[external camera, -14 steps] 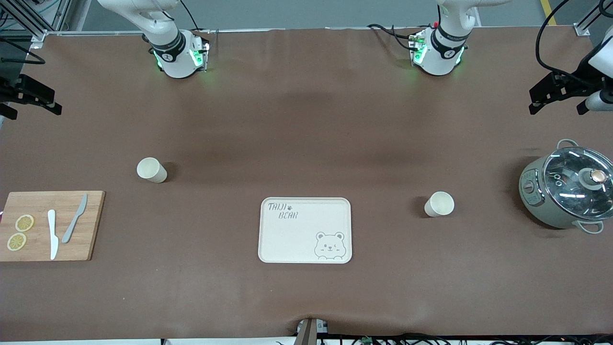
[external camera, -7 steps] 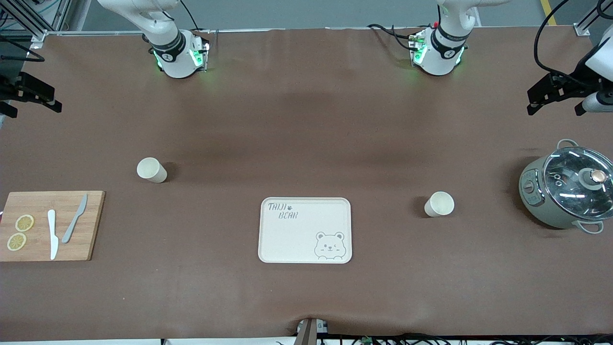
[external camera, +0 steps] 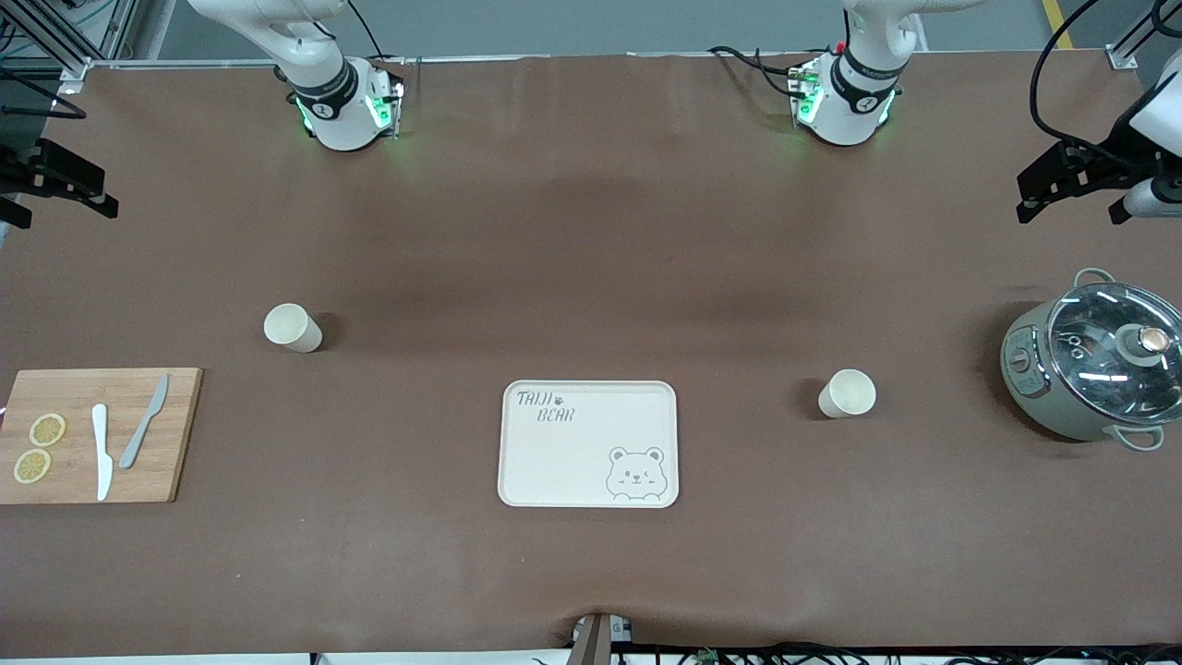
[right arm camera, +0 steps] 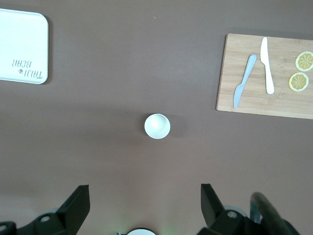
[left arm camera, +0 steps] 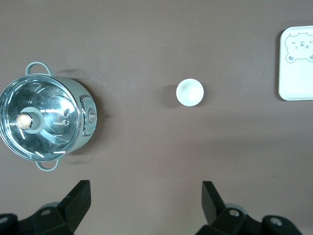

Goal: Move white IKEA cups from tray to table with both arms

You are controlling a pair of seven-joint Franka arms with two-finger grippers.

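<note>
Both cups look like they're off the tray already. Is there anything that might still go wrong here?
Little, I think. The cup near the pot and the cup near the cutting board stand upright on the table; the tray is bare. The open left gripper and right gripper hang above them, so a low sweep might tip one.

You are looking at a robotics lab staged as a kitchen. Two white arms are standing on green-lit bases [external camera: 349,109] bolted along the edge of a desk [external camera: 591,240] covered in brown sheet. Aluminium framing [external camera: 55,42] is showing at the corner toward the right arm's end, and loose black cables [external camera: 1062,92] are hanging toward the left arm's end. Kitchen props are sitting about: a wooden cutting board [external camera: 180,434] with lemon slices [external camera: 46,429] and a lidded electric pot [external camera: 1094,365].
</note>
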